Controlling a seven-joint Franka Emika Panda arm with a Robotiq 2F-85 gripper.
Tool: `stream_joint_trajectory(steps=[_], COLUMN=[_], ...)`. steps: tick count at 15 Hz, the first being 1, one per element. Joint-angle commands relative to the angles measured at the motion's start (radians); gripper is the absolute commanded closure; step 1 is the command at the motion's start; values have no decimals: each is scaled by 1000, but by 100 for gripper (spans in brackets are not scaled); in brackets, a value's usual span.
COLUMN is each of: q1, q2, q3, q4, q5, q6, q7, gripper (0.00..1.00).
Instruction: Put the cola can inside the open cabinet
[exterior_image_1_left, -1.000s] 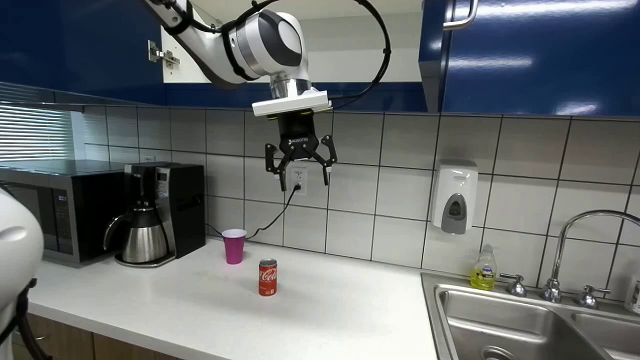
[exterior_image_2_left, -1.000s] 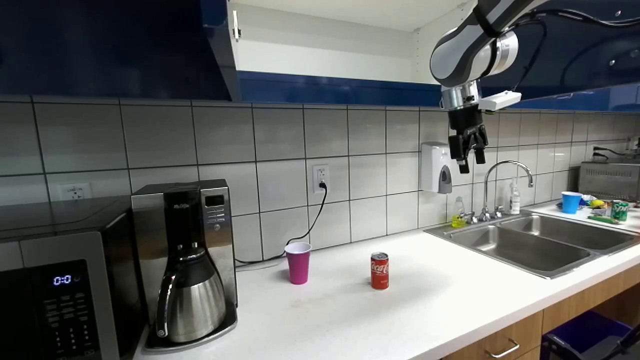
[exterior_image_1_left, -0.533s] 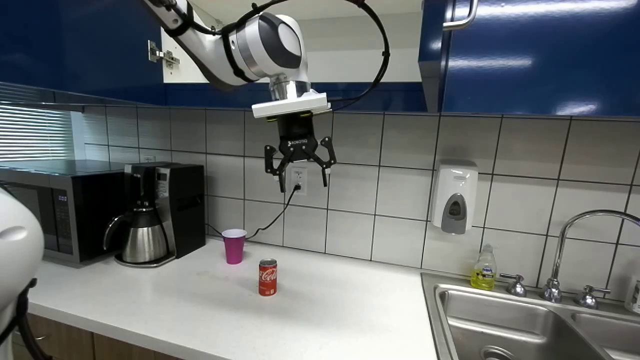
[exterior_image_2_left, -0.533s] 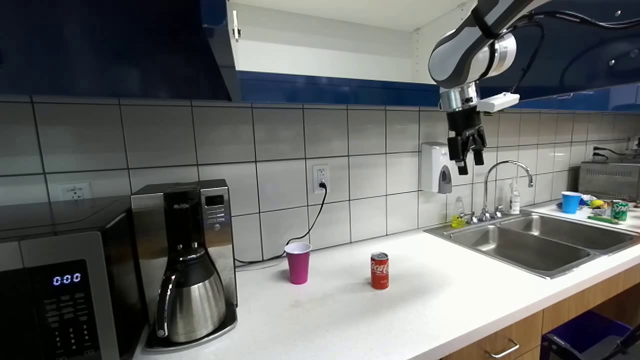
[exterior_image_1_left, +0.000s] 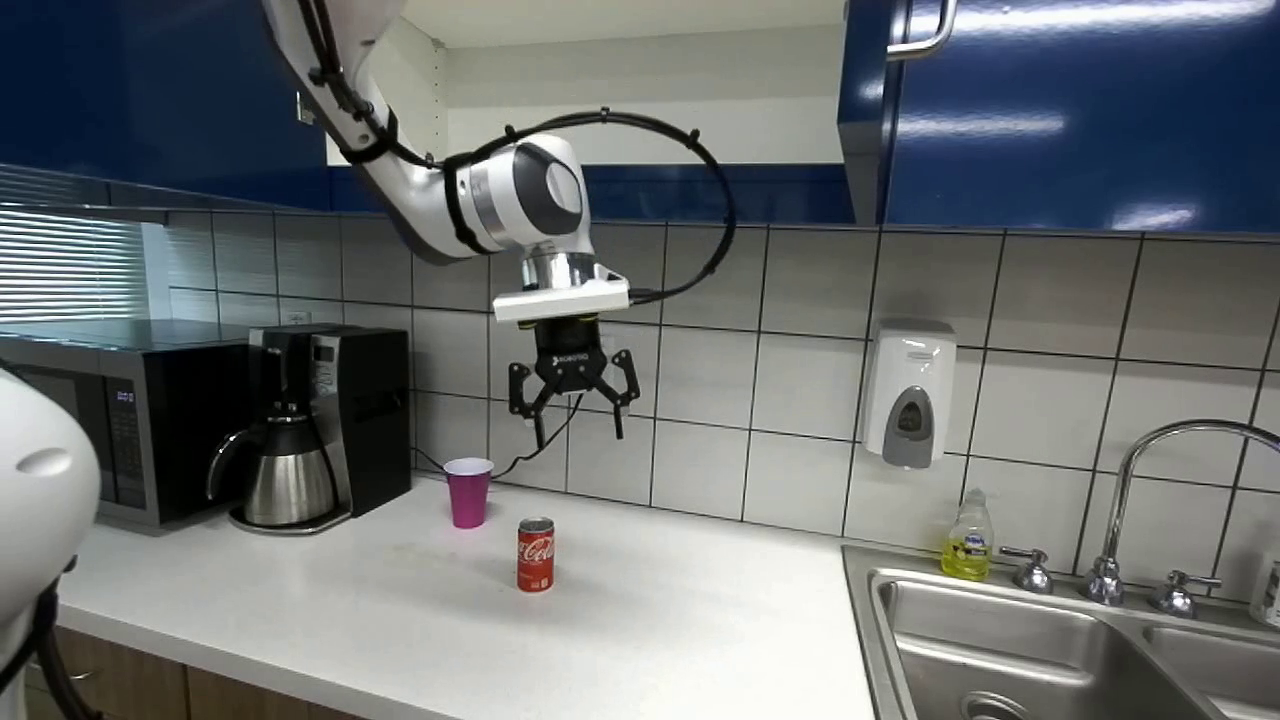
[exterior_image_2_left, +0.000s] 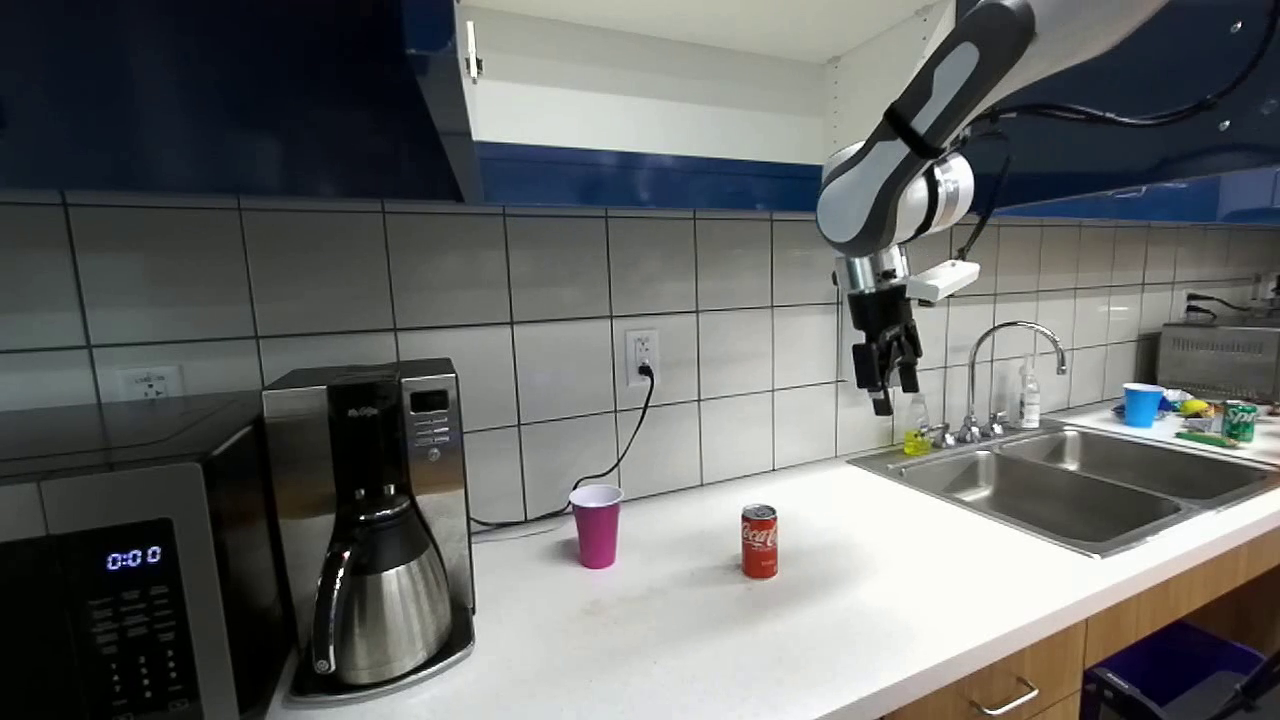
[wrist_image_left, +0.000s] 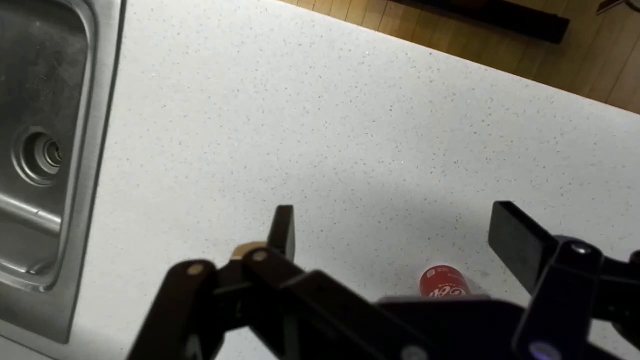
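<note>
The cola can (exterior_image_1_left: 535, 555) is red with a pale top and stands upright on the white counter. It also shows in an exterior view (exterior_image_2_left: 759, 542), and in the wrist view (wrist_image_left: 442, 281) its lower part is hidden behind the gripper body. The open cabinet (exterior_image_1_left: 700, 120) is dark blue with a white interior above the counter; its interior also shows in an exterior view (exterior_image_2_left: 640, 110). My gripper (exterior_image_1_left: 580, 435) points down with its fingers spread and nothing between them. It hangs well above the can; it also shows in an exterior view (exterior_image_2_left: 896, 398) and the wrist view (wrist_image_left: 394, 215).
A pink cup (exterior_image_1_left: 468, 492) stands near the can. A coffee maker (exterior_image_2_left: 380, 520) and a microwave (exterior_image_2_left: 110, 560) stand at one end. A sink (exterior_image_1_left: 1000, 630) with a faucet (exterior_image_1_left: 1120, 500) is at the other. A soap dispenser (exterior_image_1_left: 910, 395) hangs on the tiled wall.
My gripper and arm have moved down, and a little to the left in both exterior views, between half a second ago and now. The fingers stay open. The can has not moved.
</note>
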Motion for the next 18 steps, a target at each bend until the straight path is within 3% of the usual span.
stream_joint_trajectory(steps=[1, 18], q1=[-4, -6], q2=[96, 486], q3=[26, 90], q4=[-6, 38], q5=[14, 42], q6=[90, 534], q7=[18, 72], gripper=[0, 0])
